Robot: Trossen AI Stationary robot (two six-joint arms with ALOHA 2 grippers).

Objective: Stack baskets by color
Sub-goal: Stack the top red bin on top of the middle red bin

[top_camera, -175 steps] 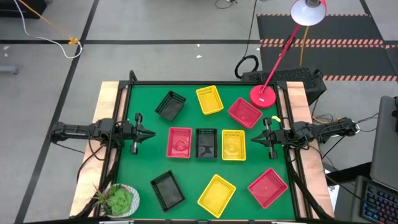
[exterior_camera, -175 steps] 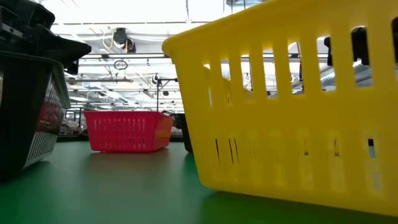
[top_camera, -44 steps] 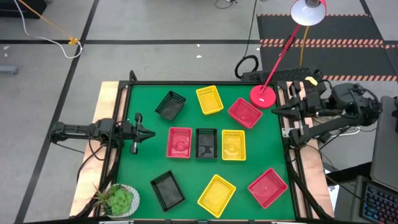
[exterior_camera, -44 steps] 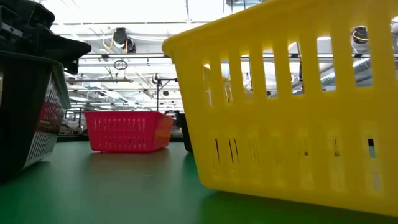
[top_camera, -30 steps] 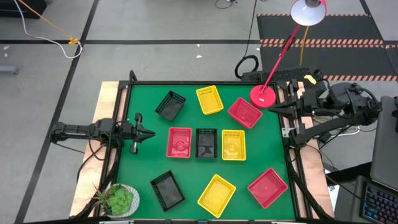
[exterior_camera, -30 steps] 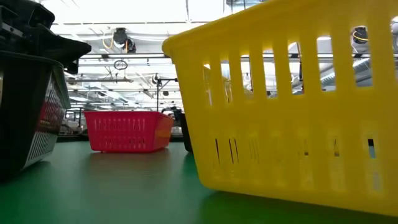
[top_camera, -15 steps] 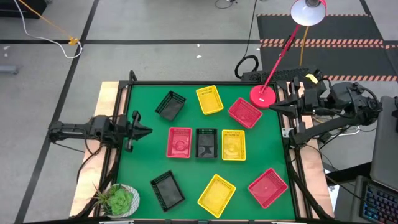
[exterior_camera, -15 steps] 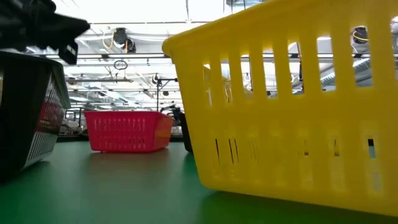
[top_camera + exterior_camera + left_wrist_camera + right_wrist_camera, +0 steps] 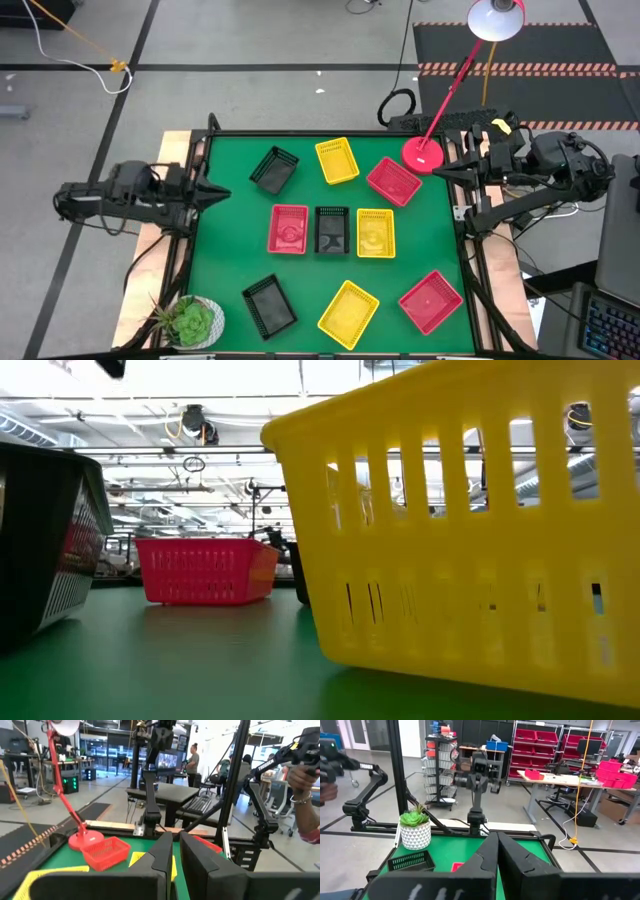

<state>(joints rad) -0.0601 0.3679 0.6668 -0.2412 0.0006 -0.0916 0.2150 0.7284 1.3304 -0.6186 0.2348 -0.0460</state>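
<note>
The left claw (image 9: 216, 189) has just lifted up over the middle of the left edge of the green table (image 9: 230, 250), so it looks like this arm is starting work, though no basket is stacked yet. Its fingers are almost pressed together, with only a thin gap, and they hold nothing. The nearest thing ahead of it is a small black plastic basket with holes in its sides (image 9: 273, 169), just beyond the fingertips. Past that basket sits a yellow plastic basket (image 9: 336, 160), and farther on a red plastic basket (image 9: 392, 180). A neat row of red, black and yellow baskets (image 9: 331, 230) lies out in the middle, ahead of the claw, and three more baskets lie along the near edge. The right claw (image 9: 440, 170) waits over the far right edge by the round red lamp base (image 9: 422, 153), pressed shut and empty. There is bare green cloth between the left claw and the black basket, so it has room to come down.
</note>
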